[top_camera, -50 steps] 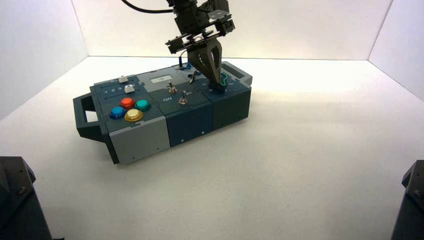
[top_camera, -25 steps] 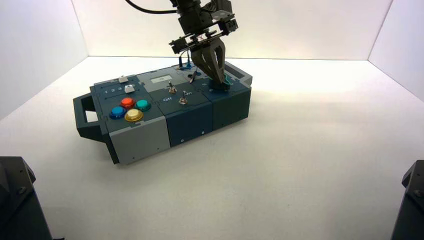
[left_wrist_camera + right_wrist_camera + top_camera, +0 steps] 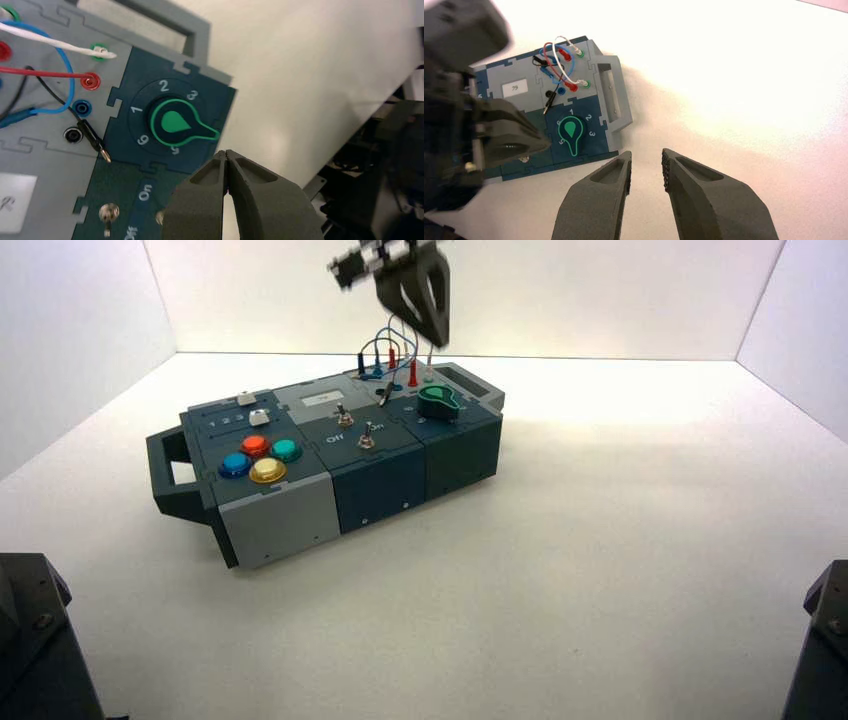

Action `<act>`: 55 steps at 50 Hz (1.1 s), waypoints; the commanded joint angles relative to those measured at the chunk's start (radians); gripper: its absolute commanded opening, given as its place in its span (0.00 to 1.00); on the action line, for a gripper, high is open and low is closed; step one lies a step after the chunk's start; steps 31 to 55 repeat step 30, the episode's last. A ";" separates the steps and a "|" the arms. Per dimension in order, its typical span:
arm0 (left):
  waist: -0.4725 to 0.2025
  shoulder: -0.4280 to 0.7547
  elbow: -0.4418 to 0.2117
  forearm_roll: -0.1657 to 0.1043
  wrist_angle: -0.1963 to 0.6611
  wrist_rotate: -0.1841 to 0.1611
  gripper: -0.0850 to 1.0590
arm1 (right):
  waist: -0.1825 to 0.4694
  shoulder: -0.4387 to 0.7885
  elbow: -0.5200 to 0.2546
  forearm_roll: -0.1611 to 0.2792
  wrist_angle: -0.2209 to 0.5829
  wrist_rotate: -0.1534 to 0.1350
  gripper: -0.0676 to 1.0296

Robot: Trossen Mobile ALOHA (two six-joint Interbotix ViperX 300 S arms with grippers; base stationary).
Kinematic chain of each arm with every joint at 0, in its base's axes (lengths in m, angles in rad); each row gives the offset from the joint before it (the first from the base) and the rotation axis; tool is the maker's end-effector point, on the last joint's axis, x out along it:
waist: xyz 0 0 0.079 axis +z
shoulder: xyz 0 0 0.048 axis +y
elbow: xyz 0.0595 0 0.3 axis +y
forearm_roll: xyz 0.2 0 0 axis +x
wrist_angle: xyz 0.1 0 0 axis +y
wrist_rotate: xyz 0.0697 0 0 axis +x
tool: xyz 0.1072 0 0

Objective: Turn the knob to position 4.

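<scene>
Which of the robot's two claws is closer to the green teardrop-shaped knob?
The left. The left claw hangs just above the green teardrop-shaped knob, not touching; the right claw is off to the robot's right.

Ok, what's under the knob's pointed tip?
The tip of the green knob lies over the spot between the printed 3 and 5, where a 4 would fit; any numeral there is covered, so I can't read it.

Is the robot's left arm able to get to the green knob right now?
Probably yes: the left gripper hovers just above the box, near the green knob, and nothing seems to lie between them. Its fingers are shut, though, so they'd likely need opening first.
</scene>
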 commanded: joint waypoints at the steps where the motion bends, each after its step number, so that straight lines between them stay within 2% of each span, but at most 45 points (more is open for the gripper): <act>1: 0.000 -0.094 -0.012 -0.003 0.017 -0.002 0.05 | -0.006 -0.014 -0.018 0.002 -0.009 0.006 0.38; 15: 0.002 -0.181 -0.037 -0.002 0.061 0.009 0.05 | -0.006 -0.012 -0.026 0.000 -0.026 0.003 0.38; 55: 0.002 -0.184 -0.046 -0.003 0.067 0.008 0.05 | -0.006 -0.005 -0.025 0.000 -0.028 0.002 0.38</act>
